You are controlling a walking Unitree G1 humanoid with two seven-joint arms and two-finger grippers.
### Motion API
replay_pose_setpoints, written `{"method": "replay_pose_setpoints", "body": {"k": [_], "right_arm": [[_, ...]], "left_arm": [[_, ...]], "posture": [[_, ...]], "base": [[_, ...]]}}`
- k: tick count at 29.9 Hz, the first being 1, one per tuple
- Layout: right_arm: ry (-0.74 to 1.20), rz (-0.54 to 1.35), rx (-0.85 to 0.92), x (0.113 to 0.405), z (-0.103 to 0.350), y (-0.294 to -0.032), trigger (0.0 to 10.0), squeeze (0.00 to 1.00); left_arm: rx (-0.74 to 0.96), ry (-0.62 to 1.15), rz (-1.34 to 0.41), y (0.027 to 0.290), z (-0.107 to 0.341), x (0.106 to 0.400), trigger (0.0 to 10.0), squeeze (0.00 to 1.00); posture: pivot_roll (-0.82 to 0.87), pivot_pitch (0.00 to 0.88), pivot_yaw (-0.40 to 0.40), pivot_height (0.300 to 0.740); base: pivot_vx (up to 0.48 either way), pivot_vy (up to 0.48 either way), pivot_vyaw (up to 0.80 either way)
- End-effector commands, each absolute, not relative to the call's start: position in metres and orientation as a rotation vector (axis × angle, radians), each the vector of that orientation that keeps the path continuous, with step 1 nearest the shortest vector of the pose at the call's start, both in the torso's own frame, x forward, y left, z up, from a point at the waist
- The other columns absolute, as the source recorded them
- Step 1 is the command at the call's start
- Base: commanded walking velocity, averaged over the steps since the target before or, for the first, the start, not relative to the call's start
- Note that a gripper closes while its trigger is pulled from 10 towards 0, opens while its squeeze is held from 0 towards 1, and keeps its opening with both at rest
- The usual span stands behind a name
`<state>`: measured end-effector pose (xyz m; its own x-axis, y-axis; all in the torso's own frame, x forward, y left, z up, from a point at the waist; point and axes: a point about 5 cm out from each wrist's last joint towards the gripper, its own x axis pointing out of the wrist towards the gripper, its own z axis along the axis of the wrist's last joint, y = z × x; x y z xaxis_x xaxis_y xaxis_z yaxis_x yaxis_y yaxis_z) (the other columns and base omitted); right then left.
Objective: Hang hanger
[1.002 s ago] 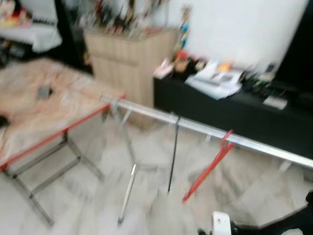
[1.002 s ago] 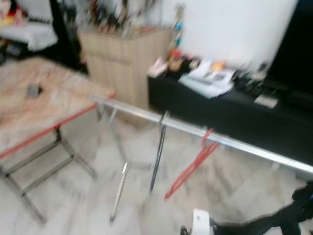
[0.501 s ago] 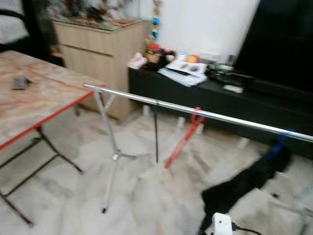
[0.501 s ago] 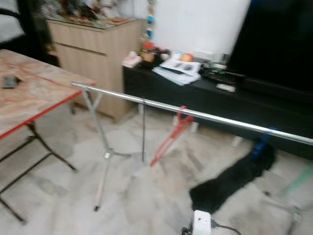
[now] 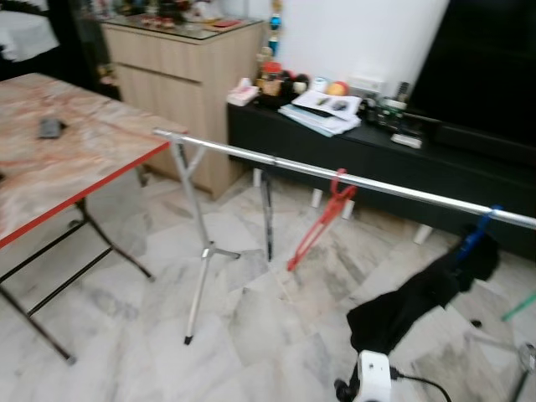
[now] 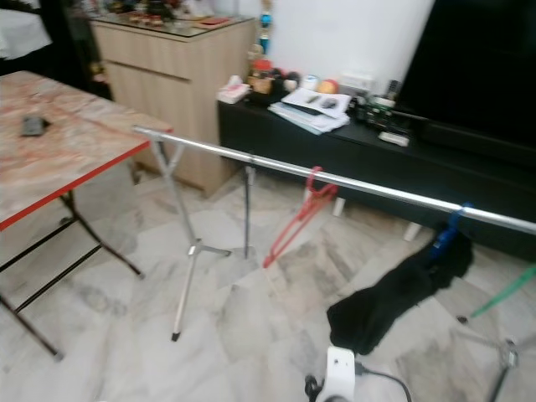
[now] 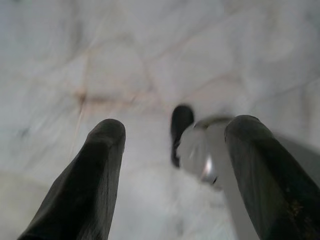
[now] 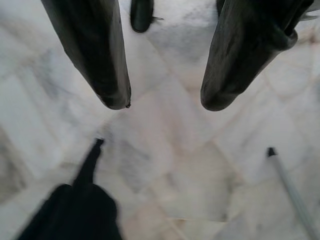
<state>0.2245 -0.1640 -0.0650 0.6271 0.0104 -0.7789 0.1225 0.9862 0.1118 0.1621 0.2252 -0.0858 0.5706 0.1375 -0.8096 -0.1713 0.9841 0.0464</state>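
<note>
From my station, the left gripper (image 7: pixel 172 150) reads wide open, empty, its two black fingers (image 7: pixel 97 170) hanging over pale marble floor (image 7: pixel 150 60). The right gripper (image 8: pixel 162 97) is likewise wide apart and holds nothing; below it I see the same floor and the edge of a black garment (image 8: pixel 70 215).

Outward, in the head views, a silver rail (image 5: pixel 352 178) crosses the scene from 9 o'clock toward 3 o'clock, carried at its 9 o'clock end on a splayed metal stand (image 5: pixel 199 251). The red hanger (image 5: pixel 321 223) hangs by its hook at mid-rail. It is slim and plain red, seen nearly edge-on; its long axis tilts, the hook end at 1 o'clock and the lower tip at 7 o'clock, clear of the floor. Toward 3 o'clock a blue hanger (image 5: pixel 477 234) carries the black garment, which hangs clear of the floor. A green hanger (image 6: pixel 501 293) shows at the 3 o'clock edge.

At 9 o'clock stands a folding table (image 5: pixel 75 167) with a red edge and a small dark object (image 5: pixel 50 127) on it. At 12 o'clock are a wooden cabinet (image 5: pixel 180 75) and a low black TV bench (image 5: pixel 377 159) with papers.

Against the frame half a second ago, the whole scene has shifted slightly and sharpened: camera movement. The red hanger keeps its place on the rail.
</note>
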Motion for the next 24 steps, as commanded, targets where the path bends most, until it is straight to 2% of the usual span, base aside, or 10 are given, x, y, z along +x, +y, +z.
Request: {"method": "replay_pose_setpoints", "body": {"k": [1, 7, 11, 14, 20, 24], "right_arm": [[0.912, -0.079, 0.17, 0.219, -0.068, -0.166, 10.0, 0.0], [0.933, -0.077, 0.152, 0.21, -0.073, -0.172, 10.0, 0.0], [0.946, -0.067, 0.127, 0.204, -0.076, -0.177, 10.0, 0.0], [0.947, -0.076, 0.129, 0.199, -0.077, -0.184, 10.0, 0.0], [0.959, -0.133, 0.136, 0.19, -0.08, -0.198, 10.0, 0.0], [0.964, -0.139, 0.141, 0.19, -0.08, -0.198, 10.0, 0.0]], "left_arm": [[-0.047, 0.969, 0.186, 0.223, -0.089, 0.156, 10.0, 0.0], [-0.034, 0.994, 0.195, 0.228, -0.093, 0.141, 10.0, 0.0], [-0.032, 1.042, 0.186, 0.222, -0.1, 0.127, 10.0, 0.0], [-0.032, 1.059, 0.162, 0.215, -0.103, 0.12, 10.0, 0.0], [-0.016, 1.048, 0.104, 0.204, -0.104, 0.12, 10.0, 0.0], [-0.006, 1.009, 0.102, 0.21, -0.099, 0.134, 10.0, 0.0]], "posture": [[0.13, 0.0, -0.071, 0.74], [0.15, 0.012, -0.088, 0.74], [0.12, 0.038, -0.083, 0.74], [0.1, 0.067, -0.075, 0.74], [0.11, 0.09, -0.052, 0.74], [0.11, 0.079, -0.055, 0.74]], "base": [[0.0, 0.0, -0.79], [0.0, -0.054, -0.79], [0.0, -0.321, -0.78], [0.0, 0.0, -0.78], [0.0, 0.0, -0.78], [0.0, 0.0, -0.78]]}}
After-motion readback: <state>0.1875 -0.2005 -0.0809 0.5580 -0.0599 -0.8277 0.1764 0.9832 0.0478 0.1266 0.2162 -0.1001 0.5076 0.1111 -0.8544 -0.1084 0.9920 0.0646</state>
